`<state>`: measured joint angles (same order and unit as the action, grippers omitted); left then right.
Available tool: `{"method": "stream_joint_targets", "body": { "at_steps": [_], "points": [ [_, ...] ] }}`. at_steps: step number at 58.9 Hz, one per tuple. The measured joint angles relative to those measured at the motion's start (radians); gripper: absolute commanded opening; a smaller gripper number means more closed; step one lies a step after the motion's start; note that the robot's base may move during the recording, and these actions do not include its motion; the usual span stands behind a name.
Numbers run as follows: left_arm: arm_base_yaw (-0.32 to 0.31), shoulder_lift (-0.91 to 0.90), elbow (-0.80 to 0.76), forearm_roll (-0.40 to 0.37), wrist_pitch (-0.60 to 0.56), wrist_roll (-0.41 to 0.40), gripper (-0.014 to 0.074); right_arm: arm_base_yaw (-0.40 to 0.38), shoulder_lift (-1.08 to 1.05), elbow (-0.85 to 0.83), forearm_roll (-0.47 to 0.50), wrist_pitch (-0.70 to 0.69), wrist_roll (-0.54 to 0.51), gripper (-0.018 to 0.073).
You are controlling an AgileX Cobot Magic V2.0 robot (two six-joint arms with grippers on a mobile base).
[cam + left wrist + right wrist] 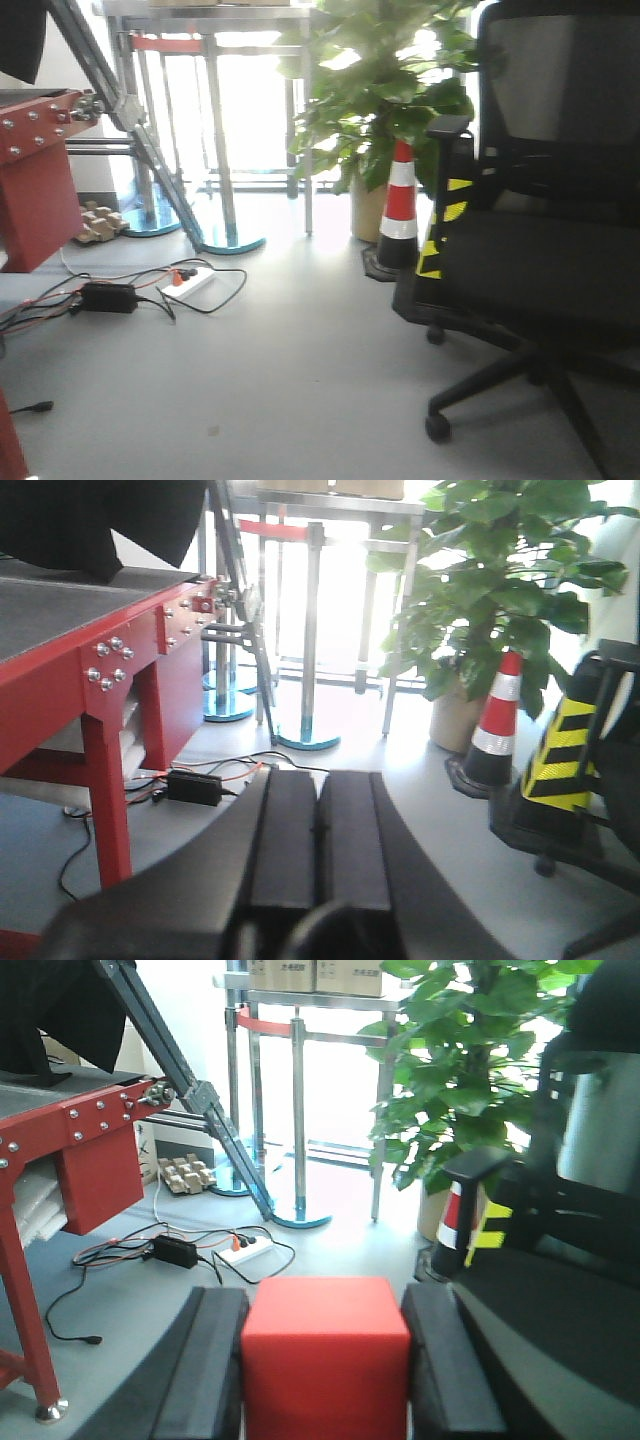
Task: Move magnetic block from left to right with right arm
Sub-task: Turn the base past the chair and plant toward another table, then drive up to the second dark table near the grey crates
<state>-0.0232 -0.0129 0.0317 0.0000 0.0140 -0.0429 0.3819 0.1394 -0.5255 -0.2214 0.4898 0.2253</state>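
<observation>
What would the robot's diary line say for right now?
right fingers: shut on red magnetic block | left fingers: shut, holding nothing | front view: no arm or block visible

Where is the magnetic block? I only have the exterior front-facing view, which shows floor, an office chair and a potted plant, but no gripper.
Observer: The right wrist view shows the red magnetic block clamped in the right gripper, off the floor.
Operator: And the left gripper?
Observer: In the left wrist view, the left gripper is shut, with nothing in it.
</observation>
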Motion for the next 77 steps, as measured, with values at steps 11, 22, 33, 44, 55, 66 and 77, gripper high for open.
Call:
{"method": "stream_joint_targets", "body": {
  "at_steps": [11, 22, 33, 44, 55, 66, 77],
  "points": [
    [0.0, 0.0, 0.0, 0.0, 0.0, 0.0, -0.0116, 0.0, 0.0, 0.0, 0.0, 0.0, 0.0, 0.0193],
    [0.0, 0.0, 0.0, 0.0, 0.0, 0.0, -0.0116, 0.0, 0.0, 0.0, 0.0, 0.0, 0.0, 0.0193],
    [0.0, 0.0, 0.0, 0.0, 0.0, 0.0, -0.0116, 0.0, 0.0, 0.0, 0.0, 0.0, 0.0, 0.0193],
    [0.0, 0.0, 0.0, 0.0, 0.0, 0.0, -0.0116, 0.0, 0.0, 0.0, 0.0, 0.0, 0.0, 0.0193],
    [0.0, 0.0, 0.0, 0.0, 0.0, 0.0, -0.0116, 0.0, 0.0, 0.0, 0.0, 0.0, 0.0, 0.0193],
    [0.0, 0.0, 0.0, 0.0, 0.0, 0.0, -0.0116, 0.0, 0.0, 0.0, 0.0, 0.0, 0.0, 0.0193],
    [0.0, 0.0, 0.0, 0.0, 0.0, 0.0, -0.0116, 0.0, 0.0, 0.0, 0.0, 0.0, 0.0, 0.0193]
  ]
}}
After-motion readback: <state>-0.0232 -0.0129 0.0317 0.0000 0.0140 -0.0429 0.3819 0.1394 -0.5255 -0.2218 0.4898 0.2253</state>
